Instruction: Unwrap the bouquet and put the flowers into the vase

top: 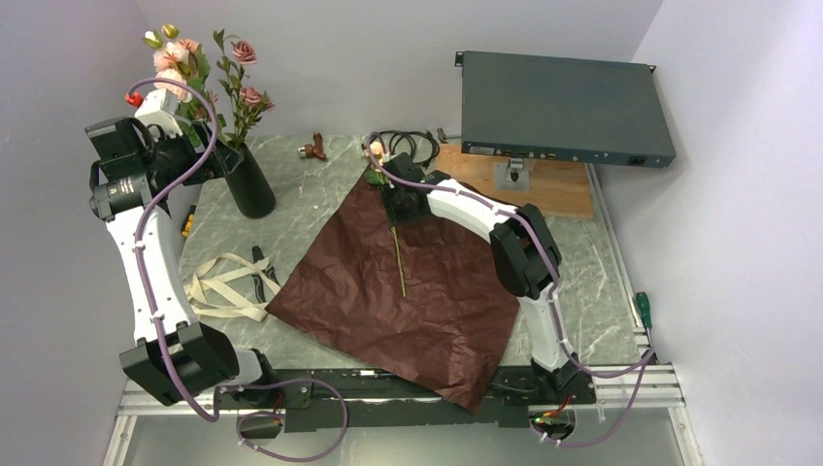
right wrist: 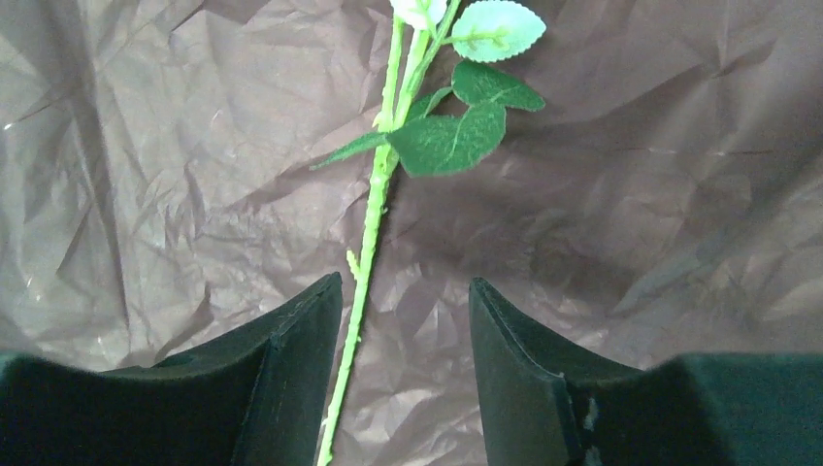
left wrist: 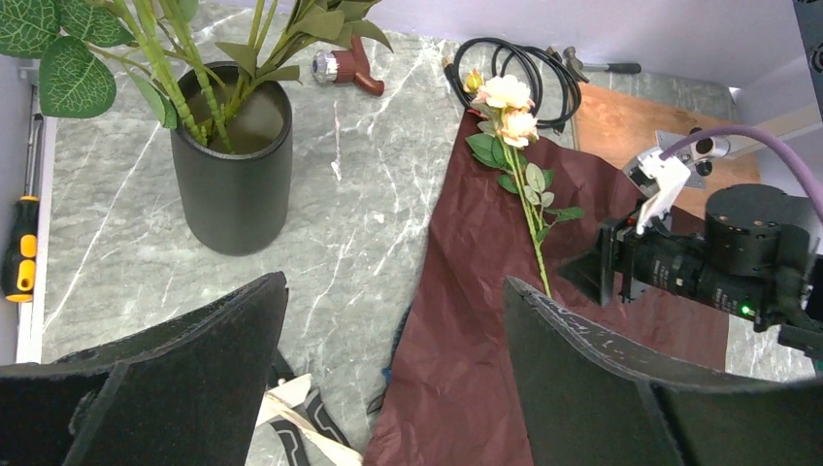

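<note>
The black vase [top: 250, 184] [left wrist: 233, 165] stands at the back left and holds several pink and peach flowers [top: 184, 58]. My left gripper [left wrist: 395, 291] hangs open above the table beside the vase with nothing in it. The bouquet is unwrapped: its maroon paper [top: 408, 301] [right wrist: 146, 146] lies spread flat. One flower lies on the paper, its blossoms [left wrist: 507, 97] pointing to the back and its green stem [top: 399, 252] [right wrist: 374, 204] running toward me. My right gripper [top: 400, 199] [right wrist: 406, 291] is low over that stem, half open and closing. The stem runs between its fingers, close to the left one.
A beige ribbon [top: 223, 286] and black-handled scissors [top: 260, 272] lie left of the paper. A yellow-handled screwdriver [left wrist: 21, 252] sits by the left edge. At the back are a coiled black cable [left wrist: 529, 73], a wooden board [top: 543, 184] and a grey box [top: 563, 107].
</note>
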Controlling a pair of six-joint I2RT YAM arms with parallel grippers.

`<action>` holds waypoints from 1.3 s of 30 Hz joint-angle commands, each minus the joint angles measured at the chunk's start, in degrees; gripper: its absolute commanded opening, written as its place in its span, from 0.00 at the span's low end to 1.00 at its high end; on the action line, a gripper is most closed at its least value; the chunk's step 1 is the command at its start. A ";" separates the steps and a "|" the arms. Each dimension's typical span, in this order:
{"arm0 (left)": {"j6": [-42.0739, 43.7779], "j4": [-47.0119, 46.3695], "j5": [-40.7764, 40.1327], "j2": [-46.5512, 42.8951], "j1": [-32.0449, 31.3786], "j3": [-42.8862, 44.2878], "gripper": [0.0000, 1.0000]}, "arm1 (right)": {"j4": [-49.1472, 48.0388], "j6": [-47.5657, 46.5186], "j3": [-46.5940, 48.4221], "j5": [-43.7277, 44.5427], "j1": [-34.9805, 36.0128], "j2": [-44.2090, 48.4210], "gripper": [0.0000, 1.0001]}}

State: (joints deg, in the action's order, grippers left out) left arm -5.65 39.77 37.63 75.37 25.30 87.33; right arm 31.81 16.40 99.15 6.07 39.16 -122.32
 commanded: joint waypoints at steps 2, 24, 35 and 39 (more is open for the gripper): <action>-0.71 -1.14 1.74 -1.28 -0.15 -1.08 0.87 | 0.24 1.20 5.65 1.49 -0.14 -3.15 0.52; -0.45 -0.83 3.49 0.75 -0.69 -1.04 0.87 | 0.66 2.14 10.58 -0.61 -0.14 -10.98 0.25; -1.56 -1.15 5.14 2.54 -1.83 -0.24 0.86 | 0.35 4.15 9.34 -0.19 -0.14 -5.10 0.00; -1.76 -0.92 5.92 2.76 -2.00 0.37 0.86 | -1.02 4.03 7.78 -0.54 -0.22 -2.02 0.00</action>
State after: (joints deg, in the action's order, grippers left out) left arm -6.81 39.92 41.12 78.06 23.62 85.49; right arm 32.58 19.70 107.70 5.45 39.09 -131.31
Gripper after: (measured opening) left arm 0.862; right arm 0.033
